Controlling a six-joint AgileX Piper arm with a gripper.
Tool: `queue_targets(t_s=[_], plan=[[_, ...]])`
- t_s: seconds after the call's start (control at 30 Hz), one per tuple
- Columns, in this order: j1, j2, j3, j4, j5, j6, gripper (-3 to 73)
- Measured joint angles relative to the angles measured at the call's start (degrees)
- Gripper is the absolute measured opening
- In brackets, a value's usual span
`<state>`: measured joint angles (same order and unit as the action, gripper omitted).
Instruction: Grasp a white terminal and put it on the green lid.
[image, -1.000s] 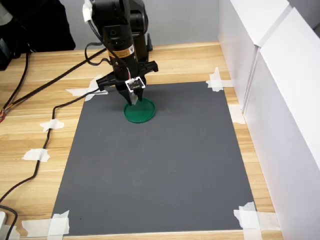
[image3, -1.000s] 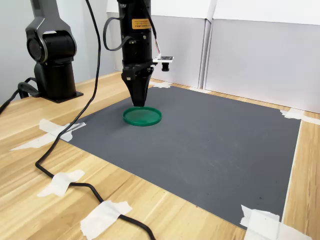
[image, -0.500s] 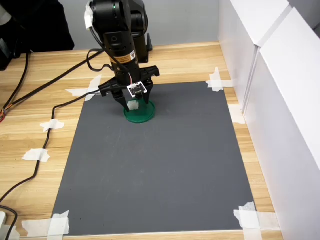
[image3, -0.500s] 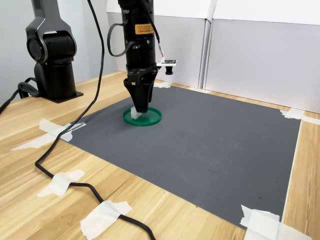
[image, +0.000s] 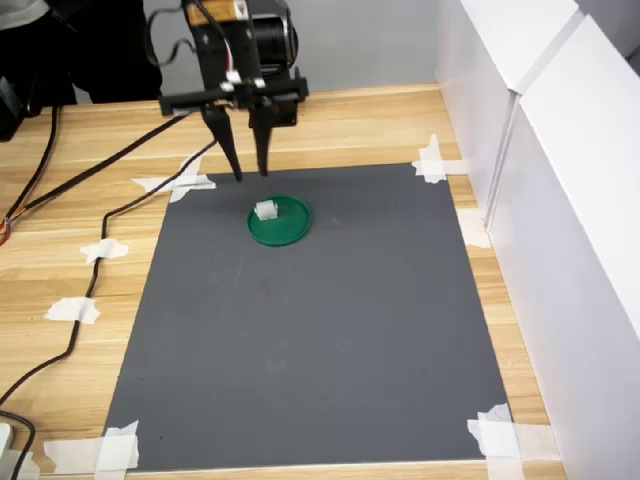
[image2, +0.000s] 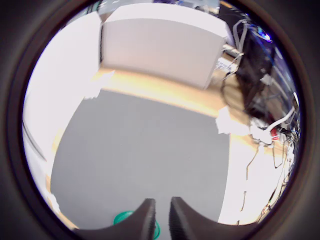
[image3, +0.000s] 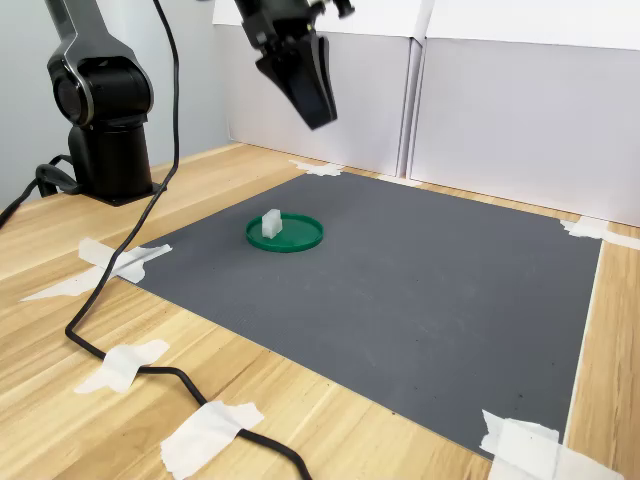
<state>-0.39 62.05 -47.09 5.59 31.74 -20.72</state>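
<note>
white terminal on green lid, below parted jaws

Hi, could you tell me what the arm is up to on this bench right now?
A single robot arm is placing a part. The white terminal sits on the green lid, near its rim, on the dark grey mat. The claw hangs above and behind the lid in the first exterior view, open and empty, so the placing looks done.
</note>
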Motion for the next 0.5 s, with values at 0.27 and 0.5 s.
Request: queue_targets(t_s=[0.27, 0.5], plan=[[-5.6, -12.5, 6.8, 0.0, -5.9, 8.1, -1.3], [-6.4, -26.4, 21.7, 0.2, -22.3, 10.8, -1.6]])
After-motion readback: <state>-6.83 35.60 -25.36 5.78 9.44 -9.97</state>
